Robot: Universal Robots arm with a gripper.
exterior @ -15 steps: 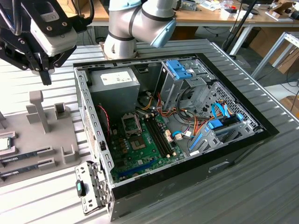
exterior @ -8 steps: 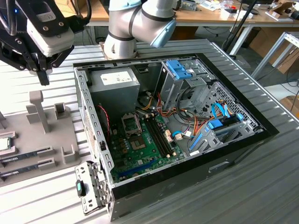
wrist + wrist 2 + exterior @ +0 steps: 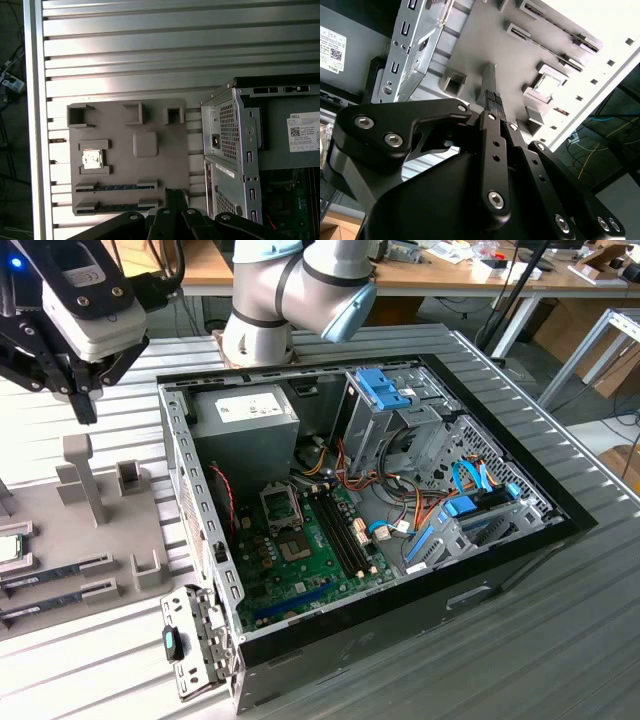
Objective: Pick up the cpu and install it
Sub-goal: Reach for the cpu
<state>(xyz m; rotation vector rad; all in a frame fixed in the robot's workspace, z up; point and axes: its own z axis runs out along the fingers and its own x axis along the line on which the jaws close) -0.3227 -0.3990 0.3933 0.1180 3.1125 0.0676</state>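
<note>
Hovering above the grey tray point(image 3: 110, 540), the gripper point(image 3: 85, 410) carries its two black fingers pressed together at the tips, and we see them closed on each other in both wrist views. We find the cpu point(image 3: 92, 160) lying flat in its own bracketed seat on the tray, below the gripper and well apart from its fingertips, on the side of the hand away from the computer case point(image 3: 400, 625). Its silver top faces up, with a thin green rim around it. Two memory sticks point(image 3: 115, 187) lie side by side in long slots on the tray; in the first wrist view they run closer to the fingertips than the cpu does. A tall grey post point(image 3: 85, 475) stands upright on the tray, nearly under the gripper. On the hand's other side the computer case lies open on the ribbed metal table point(image 3: 560, 640), and we can make out the metal-framed socket point(image 3: 278, 502) on the green motherboard point(image 3: 300, 570) inside, far from the gripper.
</note>
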